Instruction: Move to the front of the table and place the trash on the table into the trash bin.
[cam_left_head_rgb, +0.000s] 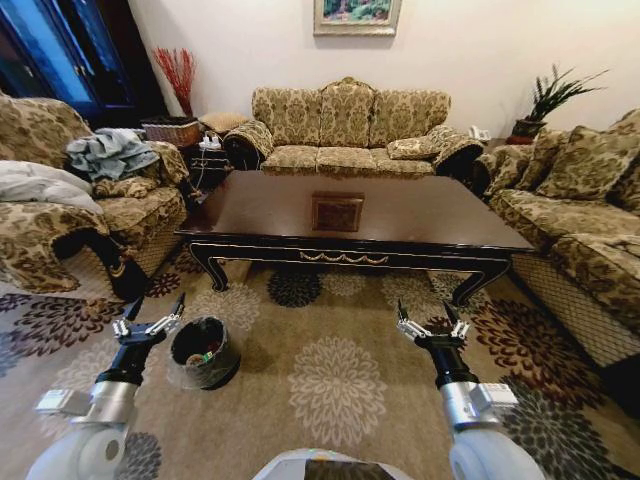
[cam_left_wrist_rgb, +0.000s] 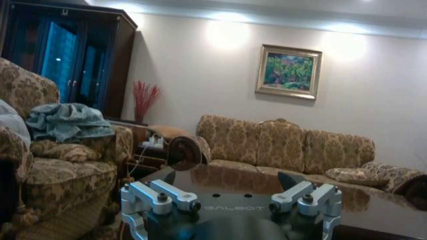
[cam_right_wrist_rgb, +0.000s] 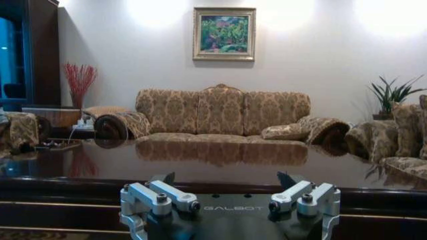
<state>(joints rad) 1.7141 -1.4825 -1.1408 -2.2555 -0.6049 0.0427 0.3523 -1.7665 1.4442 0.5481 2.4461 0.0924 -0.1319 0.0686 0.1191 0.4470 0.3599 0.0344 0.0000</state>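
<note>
Carpet (cam_left_head_rgb: 340, 385) with big flower medallions covers the floor between the robot and the table (cam_left_head_rgb: 420, 215), a long glossy dark-brown piece with curved legs and a reflection of the framed painting at its centre. From the head view the tabletop shows only its polish and reflections. The trash bin (cam_left_head_rgb: 203, 352), small, round and black with a clear bag liner, stands on the carpet near the table's front left leg; a few small scraps lie inside it, too small to identify.

Patterned sofas ring the table: one (cam_left_head_rgb: 345, 130) against the far wall under a framed painting (cam_left_head_rgb: 357, 15), one on the left with a heap of cloth (cam_left_head_rgb: 108, 152) on it, one (cam_left_head_rgb: 580, 210) along the right. A wicker basket (cam_left_head_rgb: 172, 131) and red twigs (cam_left_head_rgb: 178, 75) sit in the far left corner, a potted plant (cam_left_head_rgb: 553, 100) in the far right.

Open carpet runs along the table's whole front edge, with narrower lanes between the table's ends and the side sofas.

The left gripper (cam_left_head_rgb: 148, 322) hangs low just beside the bin, fingers spread and holding nothing. The right gripper (cam_left_head_rgb: 432, 325) hangs over the carpet before the table's right front leg, likewise spread and empty.

The left wrist view looks past the open left gripper (cam_left_wrist_rgb: 230, 202) across the table's left end toward a dark cabinet (cam_left_wrist_rgb: 63, 55). The right wrist view sits lower, level with the table's front edge behind the right gripper (cam_right_wrist_rgb: 230, 200).
</note>
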